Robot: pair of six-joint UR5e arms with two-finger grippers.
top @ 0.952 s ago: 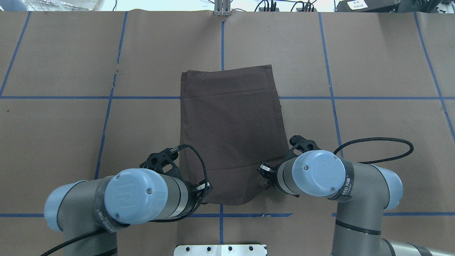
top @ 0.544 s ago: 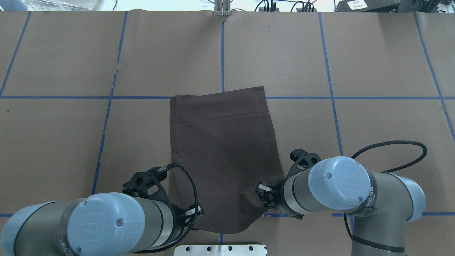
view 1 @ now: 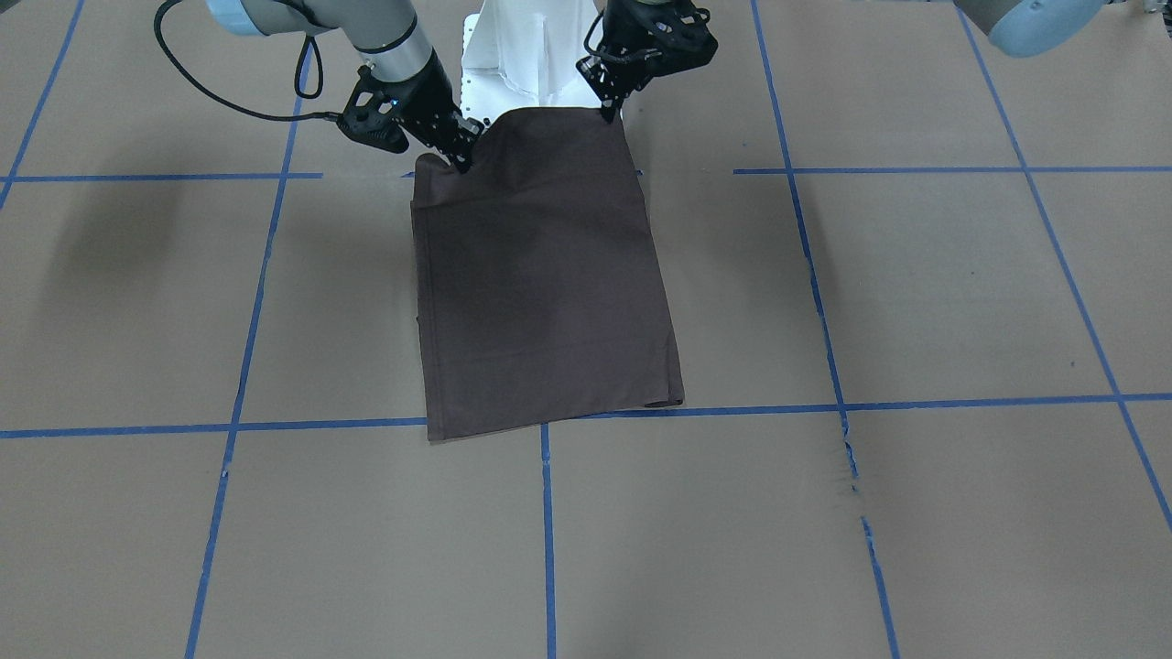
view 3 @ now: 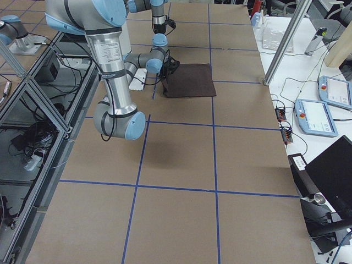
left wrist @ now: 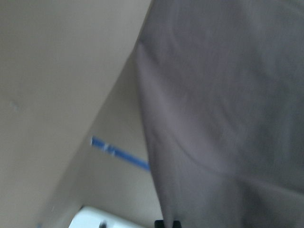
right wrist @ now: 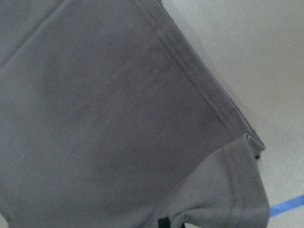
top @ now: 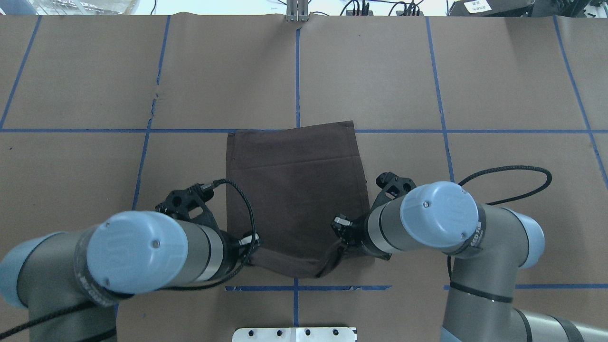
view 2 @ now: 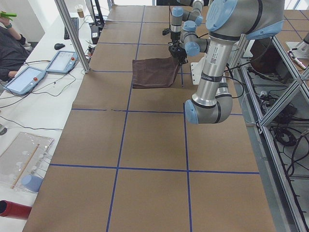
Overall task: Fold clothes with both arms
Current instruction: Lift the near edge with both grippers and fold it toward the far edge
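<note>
The dark brown T-shirt (view 1: 540, 275) lies folded into a long rectangle on the brown table; it also shows in the overhead view (top: 294, 190). Collar, logo and tags are hidden. My left gripper (view 1: 607, 114) is shut on the shirt's near corner on my left side. My right gripper (view 1: 461, 163) is shut on the other near corner. Both hold the near edge lifted off the table, so the cloth sags between them (top: 289, 268). The far edge rests flat. Both wrist views show brown cloth (left wrist: 228, 95) (right wrist: 95, 118) with bare table and blue tape beside it.
The white bolted pedestal base (top: 294, 334) sits just behind the lifted edge. Blue tape lines (top: 297, 71) grid the brown table cover. In the exterior left view, teach pendants (view 2: 26, 79) and cables lie on the white side bench.
The arms first dragged the shirt toward the robot base. Now the near edge has been raised and carried forward, away from the base, while the far edge stays put.
</note>
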